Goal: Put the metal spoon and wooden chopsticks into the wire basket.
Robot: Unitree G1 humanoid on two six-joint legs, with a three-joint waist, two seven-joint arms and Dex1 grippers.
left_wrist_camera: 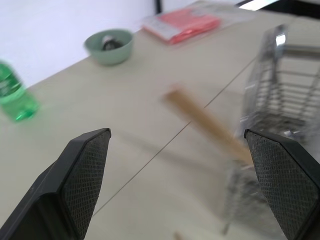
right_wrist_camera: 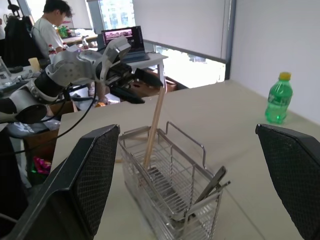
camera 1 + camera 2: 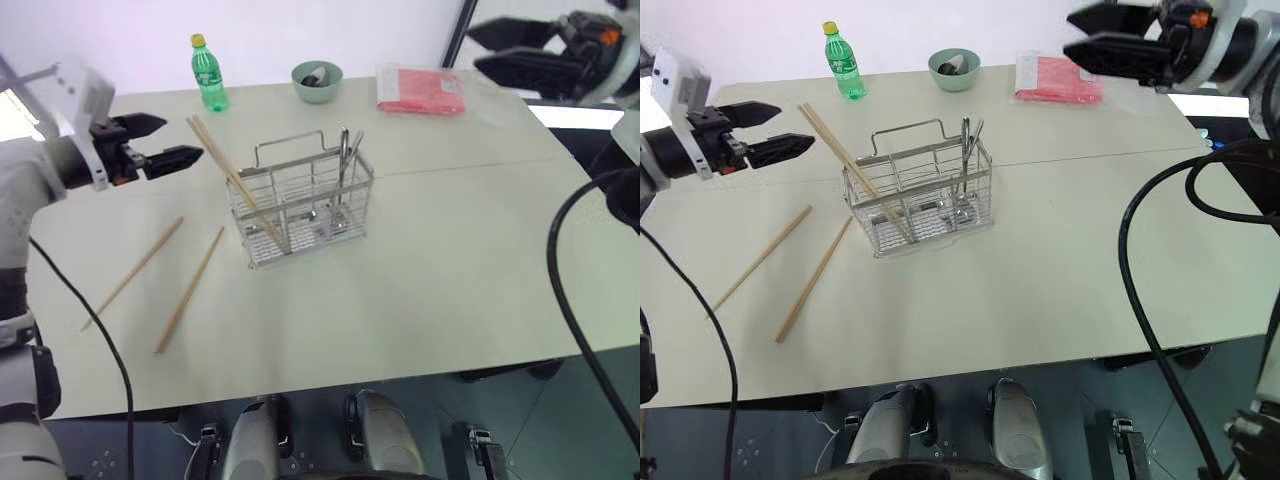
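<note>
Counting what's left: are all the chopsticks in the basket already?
No, two wooden chopsticks lie on the table beside the wire basket.

Bright, even light falls over my counter (image 3: 420, 290), and the wire basket (image 3: 300, 205) casts barely a shadow. Behind the basket the far wall washes out to white glare. From my left wrist the basket and the wooden chopsticks (image 1: 207, 122) smear soft, perhaps motion blur.

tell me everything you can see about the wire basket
The wire basket is a small rectangular cutlery holder of shiny silver wire grid with a raised loop handle. It stands upright on the pale table, mid-table. Wooden chopsticks lean out of its left end; metal cutlery stands at its right end. No pincer touches it.
</note>
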